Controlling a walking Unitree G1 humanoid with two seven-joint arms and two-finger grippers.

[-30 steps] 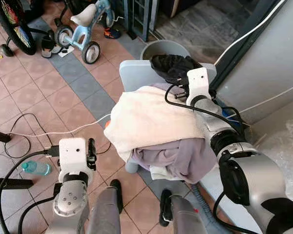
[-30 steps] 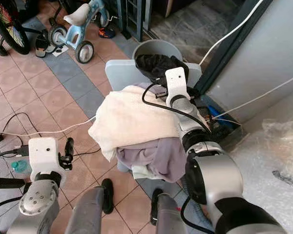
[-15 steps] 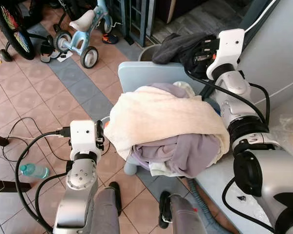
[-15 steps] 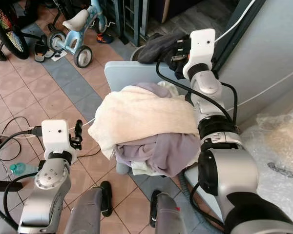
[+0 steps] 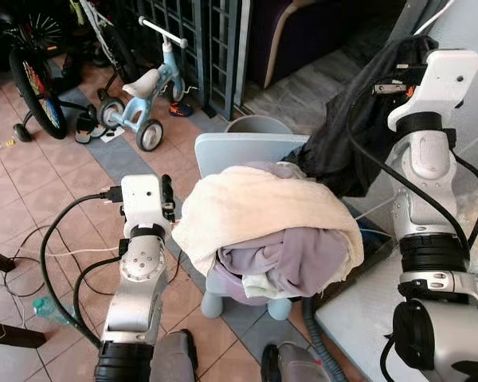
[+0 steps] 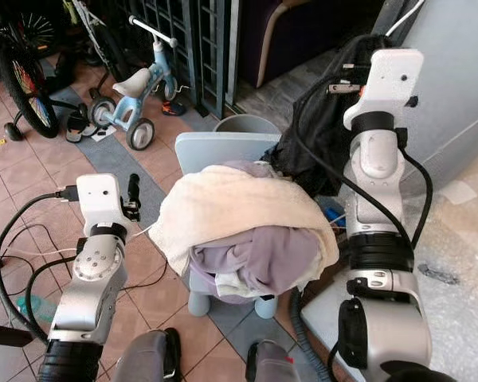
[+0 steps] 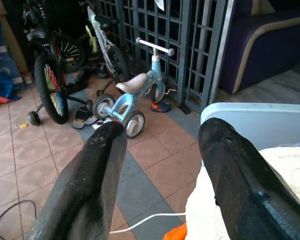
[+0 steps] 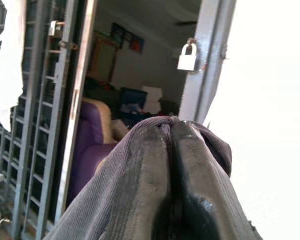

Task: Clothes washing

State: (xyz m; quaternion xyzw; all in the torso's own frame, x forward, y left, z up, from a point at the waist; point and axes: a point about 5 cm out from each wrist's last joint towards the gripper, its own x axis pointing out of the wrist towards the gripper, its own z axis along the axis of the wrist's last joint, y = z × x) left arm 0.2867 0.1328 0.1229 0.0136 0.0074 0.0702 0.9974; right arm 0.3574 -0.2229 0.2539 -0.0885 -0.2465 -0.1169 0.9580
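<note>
At lower left of the frame my left hand [image 7: 160,170] hung open and empty beside the pile. At centre, the cream towel [image 5: 255,211] lay draped over lilac clothes [image 5: 291,259] heaped on a small blue chair [image 5: 243,151]. At upper right my right hand [image 5: 392,79] was clamped on a black garment [image 5: 342,151], held high so it dangled limp behind the heap. It looked soft, light and floppy, likely to snag on the pile; a bunched fold seemed the safest hold.

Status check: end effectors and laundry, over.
Right end effector shut on dark garment, lifted high. Left end effector open beside cream towel. Laundry pile on chair.
</note>
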